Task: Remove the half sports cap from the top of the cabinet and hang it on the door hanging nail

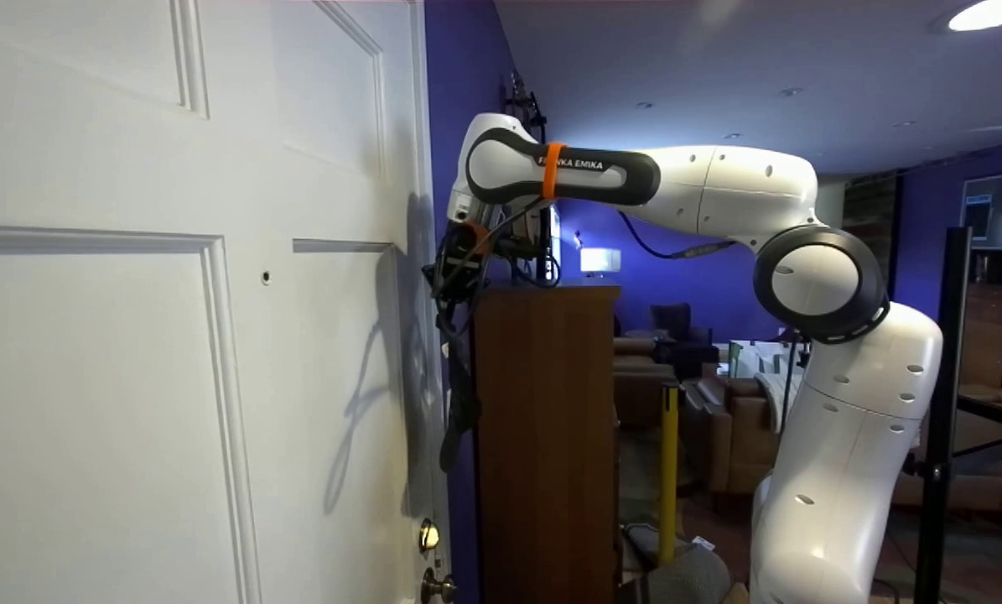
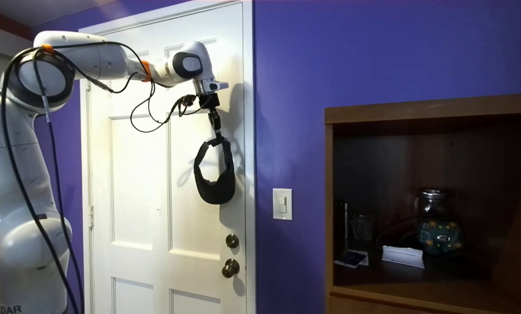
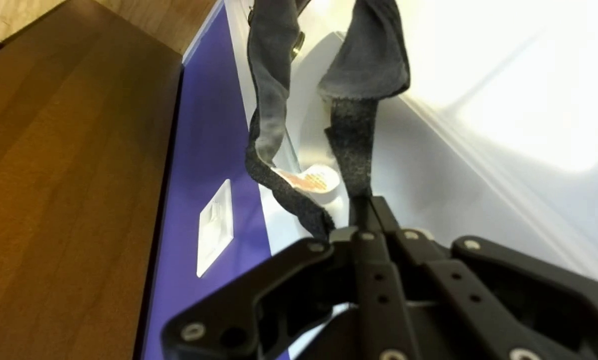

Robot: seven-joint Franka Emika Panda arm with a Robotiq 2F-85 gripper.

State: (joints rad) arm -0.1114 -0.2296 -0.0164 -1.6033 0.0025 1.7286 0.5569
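The half sports cap is a black visor with a strap. In an exterior view the cap [image 2: 216, 192] hangs brim down in front of the white door [image 2: 140, 196]. My gripper [image 2: 218, 136] points down above it and is shut on the strap. In the wrist view the gripper [image 3: 371, 205] has its fingertips together on the strap of the cap [image 3: 366, 70]. The cap [image 1: 460, 411] also shows near the door's edge. No nail is plain. A small dark spot [image 1: 266, 277] with a pale rim is on the door; I cannot tell if it is the nail.
A brown cabinet [image 1: 542, 453] stands close to the arm, with small items on its shelf in an exterior view. A light switch [image 2: 282, 204] is on the purple wall. A deadbolt [image 2: 232, 240] and a knob [image 2: 231, 267] stick out below the cap. Loose cables [image 2: 151, 124] hang by the wrist.
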